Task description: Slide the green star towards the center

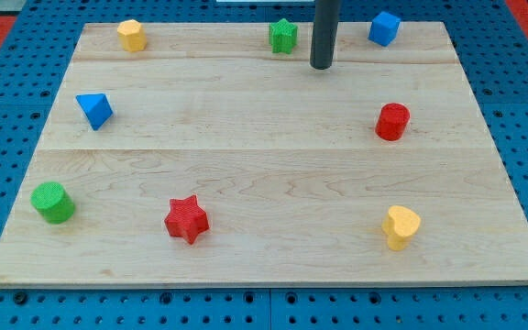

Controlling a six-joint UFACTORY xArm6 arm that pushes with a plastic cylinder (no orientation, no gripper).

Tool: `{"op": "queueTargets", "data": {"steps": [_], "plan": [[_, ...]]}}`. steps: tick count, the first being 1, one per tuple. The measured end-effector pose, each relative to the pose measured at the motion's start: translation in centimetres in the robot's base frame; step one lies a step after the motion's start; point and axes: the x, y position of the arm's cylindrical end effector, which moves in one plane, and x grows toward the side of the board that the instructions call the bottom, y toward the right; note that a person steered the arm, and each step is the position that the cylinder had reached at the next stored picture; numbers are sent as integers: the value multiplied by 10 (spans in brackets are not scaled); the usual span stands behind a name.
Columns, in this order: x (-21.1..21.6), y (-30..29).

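Green star (283, 36) sits near the view's top edge of the wooden worktop (264, 165), slightly right of the board's midline and well apart from the centre. Task not yet done: the star has the whole upper half of the board to cross.

My tip (322, 66) rests just to the view's right of the star and a little lower, not touching it. There is no gripper on this rig, only the dark rod, so nothing to spread or pinch; no gripper is in view.

Judgement: from this spot a push would send the star leftward or along the edge, not inward. To drive it toward the centre the tip likely needs to get to the star's top side, between star and board edge, where room looks tight.

Other blocks ring the board's margins:
- yellow block (131, 35), top left, shape roughly hexagonal
- blue cube (384, 27), top right, near the rod
- blue pyramid-like block (93, 110), left side
- red cylinder (392, 121), right side
- green cylinder (52, 202), bottom left
- red star (187, 219), bottom, left of middle
- yellow heart-like block (401, 226), bottom right

The middle of the board holds no blocks, so the star's path downward in the view looks unobstructed. Risk: a glancing contact could spin the star off toward the blue cube.
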Motion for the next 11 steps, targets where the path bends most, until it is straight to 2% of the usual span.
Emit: {"op": "queueTargets", "data": {"steps": [2, 3, 4, 5, 6, 8, 9, 10, 11], "plan": [[-77, 6], [-84, -9], [-54, -19], [-53, -71], [-80, -49], [-69, -125], [-56, -131], [-53, -105], [-30, -128]]}}
